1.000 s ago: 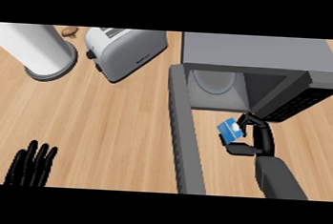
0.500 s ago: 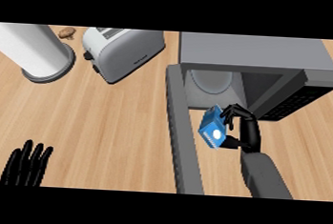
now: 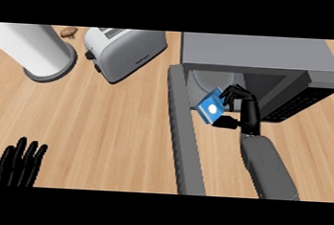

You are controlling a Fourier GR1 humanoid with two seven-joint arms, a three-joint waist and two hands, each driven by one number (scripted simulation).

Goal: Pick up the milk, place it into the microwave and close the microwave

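The milk is a small blue carton with a white round mark, tilted in the air just in front of the microwave's opening. My right hand is shut on it, fingers curled over its right side. The grey microwave stands at the upper right with its door swung open toward me, edge-on to the left of the carton. Inside, part of the pale turntable shows. My left hand rests open at the lower left, fingers up.
A silver toaster stands left of the microwave. A white cylinder on a grey base is at the upper left, with a small brown object behind it. Bare wooden counter lies between my hands.
My right hand has carried the milk up and to the left, from the door's right side toward the microwave's opening. The left hand has drifted slightly to the left.
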